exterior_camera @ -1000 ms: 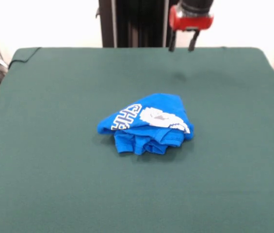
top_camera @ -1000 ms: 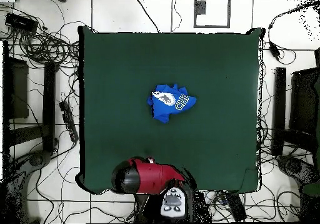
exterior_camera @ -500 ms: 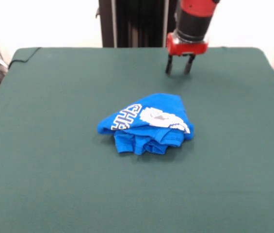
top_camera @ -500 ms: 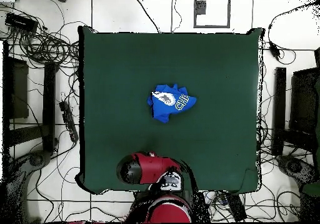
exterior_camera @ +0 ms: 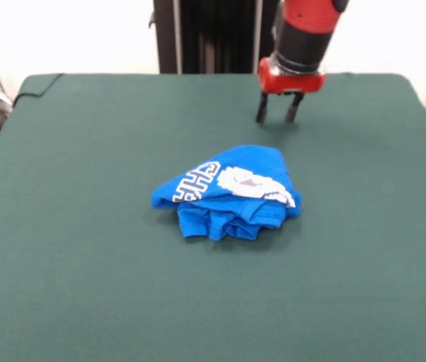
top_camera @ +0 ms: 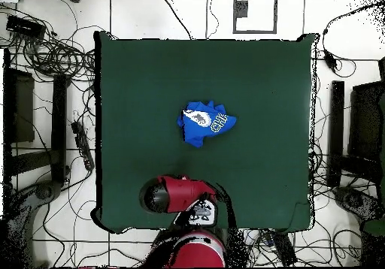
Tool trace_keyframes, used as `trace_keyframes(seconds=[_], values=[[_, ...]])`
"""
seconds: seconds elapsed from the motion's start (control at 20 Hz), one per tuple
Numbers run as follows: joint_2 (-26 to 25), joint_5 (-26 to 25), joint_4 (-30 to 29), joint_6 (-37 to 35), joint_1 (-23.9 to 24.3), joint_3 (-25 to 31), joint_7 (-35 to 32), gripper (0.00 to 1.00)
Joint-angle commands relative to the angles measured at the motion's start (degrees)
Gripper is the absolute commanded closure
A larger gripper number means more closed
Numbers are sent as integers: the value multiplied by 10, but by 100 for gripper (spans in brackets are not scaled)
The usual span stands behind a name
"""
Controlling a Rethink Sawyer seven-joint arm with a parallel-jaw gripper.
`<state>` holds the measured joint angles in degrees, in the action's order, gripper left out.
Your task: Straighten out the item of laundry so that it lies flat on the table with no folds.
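Note:
The bright blue T-shirt (exterior_camera: 228, 192) lies crumpled in a folded heap near the middle of the dark green table (exterior_camera: 84, 264), its white-and-grey graphic and white letters facing up. It also shows in the overhead view (top_camera: 205, 122) on the table (top_camera: 256, 78). My gripper (exterior_camera: 277, 118) hangs open and empty above the table's far side, beyond the shirt and a little to its right, apart from it. In the overhead view the red arm (top_camera: 177, 194) covers the gripper.
The black pedestal column (exterior_camera: 213, 34) stands behind the table's far edge. Cables (top_camera: 53, 52) and dark equipment (top_camera: 19, 108) lie on the floor around the table in the overhead view.
My gripper came down from the top edge toward the table's far side, then dropped slightly more. The shirt has not moved.

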<state>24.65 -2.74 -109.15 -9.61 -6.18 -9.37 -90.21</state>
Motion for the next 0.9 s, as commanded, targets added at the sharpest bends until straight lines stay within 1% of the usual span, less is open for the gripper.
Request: trace_keyframes(seconds=[0.05,0.25,0.5,0.65,0.8,0.85,0.9], values=[[0,3,129,-25,-22,8,-58,0],[10,-1,150,-65,-23,9,-45,0],[1,-12,177,-77,-14,14,-31,0],[1,-18,189,-97,-8,15,-22,0],[2,-13,195,-138,-8,8,-26,0],[5,-7,189,-164,-11,1,-35,0],[8,-6,183,-174,-11,-1,-39,0]])
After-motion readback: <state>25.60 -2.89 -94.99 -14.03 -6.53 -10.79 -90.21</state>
